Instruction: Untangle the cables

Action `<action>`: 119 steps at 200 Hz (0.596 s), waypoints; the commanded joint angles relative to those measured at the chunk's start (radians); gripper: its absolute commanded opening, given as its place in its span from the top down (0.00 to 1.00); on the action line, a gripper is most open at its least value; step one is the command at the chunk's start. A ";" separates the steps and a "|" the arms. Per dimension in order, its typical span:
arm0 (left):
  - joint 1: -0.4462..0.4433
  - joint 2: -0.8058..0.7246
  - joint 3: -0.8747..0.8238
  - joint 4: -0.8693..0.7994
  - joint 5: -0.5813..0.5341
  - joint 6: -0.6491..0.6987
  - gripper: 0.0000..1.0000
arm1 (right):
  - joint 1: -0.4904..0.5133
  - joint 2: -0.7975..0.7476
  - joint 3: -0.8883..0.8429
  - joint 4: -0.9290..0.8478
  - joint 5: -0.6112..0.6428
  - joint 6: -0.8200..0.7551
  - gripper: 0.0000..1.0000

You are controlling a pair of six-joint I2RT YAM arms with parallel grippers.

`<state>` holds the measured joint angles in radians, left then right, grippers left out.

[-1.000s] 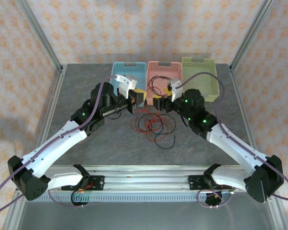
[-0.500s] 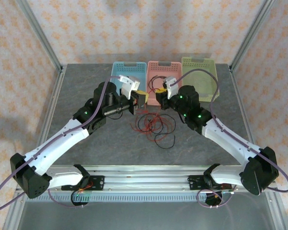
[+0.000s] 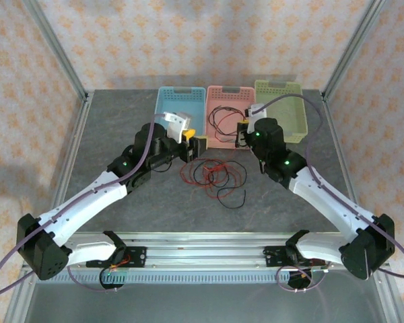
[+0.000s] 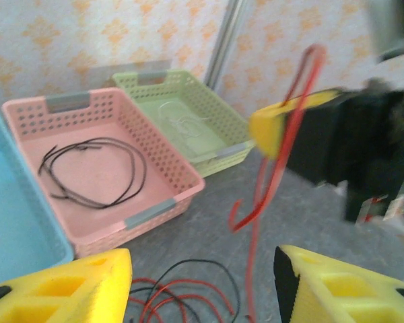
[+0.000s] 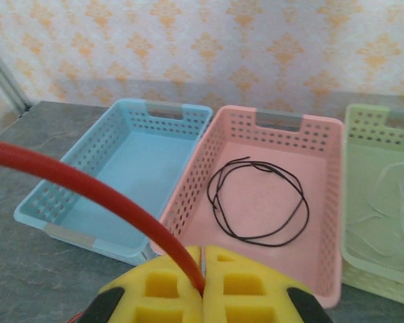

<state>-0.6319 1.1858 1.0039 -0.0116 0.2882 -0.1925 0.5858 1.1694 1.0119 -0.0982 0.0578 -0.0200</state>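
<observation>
Right wrist view shows the right gripper pressed together on the red cable, while the left gripper stands spread near the cable tangle lying on the table.

Yellow up close: the right tool wore bright yellow foam pads, and the left tool matched it. A vivid red cable cut across the shot. Behind sat three pastel baskets, all dotted with rows of holes: the sky-blue basket, the pink basket and the pale green basket. A black cable stood dark on the pink, while a whitish cable barely showed against the green. The surface was mottled grey. The wallpaper was cream with repeating orange floral motifs. From above, the left arm and right arm were white with black joints.
</observation>
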 commanded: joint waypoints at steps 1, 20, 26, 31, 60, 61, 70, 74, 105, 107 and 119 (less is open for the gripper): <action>0.010 -0.032 -0.040 0.093 -0.080 -0.005 0.40 | -0.004 -0.051 0.005 -0.052 0.079 0.048 1.00; 0.014 -0.029 -0.044 0.101 -0.057 -0.010 0.37 | -0.006 -0.049 0.028 -0.104 0.108 0.062 1.00; 0.018 -0.023 -0.040 0.099 -0.047 -0.012 0.38 | -0.006 -0.041 0.042 -0.126 0.118 0.067 1.00; 0.021 -0.016 -0.036 0.096 -0.040 -0.018 0.38 | -0.006 -0.030 0.057 -0.146 0.127 0.073 1.00; 0.055 0.028 -0.015 0.092 -0.021 -0.059 0.37 | -0.007 0.070 0.166 -0.239 0.168 0.116 1.00; 0.057 0.029 -0.014 0.093 -0.021 -0.061 0.37 | -0.008 0.074 0.171 -0.240 0.169 0.117 1.00; 0.069 0.044 -0.011 0.103 -0.014 -0.078 0.36 | -0.010 0.105 0.201 -0.249 0.175 0.125 1.00; 0.077 0.049 -0.009 0.108 -0.012 -0.086 0.36 | -0.011 0.122 0.212 -0.251 0.177 0.131 1.00; 0.136 0.079 -0.008 0.147 -0.034 -0.166 0.36 | -0.020 0.268 0.349 -0.265 0.174 0.185 1.00; 0.142 0.079 -0.009 0.150 -0.036 -0.172 0.36 | -0.020 0.278 0.359 -0.266 0.169 0.187 1.00; 0.180 0.086 -0.022 0.174 -0.036 -0.212 0.36 | -0.020 0.341 0.417 -0.257 0.156 0.201 1.00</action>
<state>-0.5095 1.2659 0.9680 0.0772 0.2565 -0.3084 0.5720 1.4212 1.3231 -0.3309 0.2024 0.1238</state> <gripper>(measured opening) 0.638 0.043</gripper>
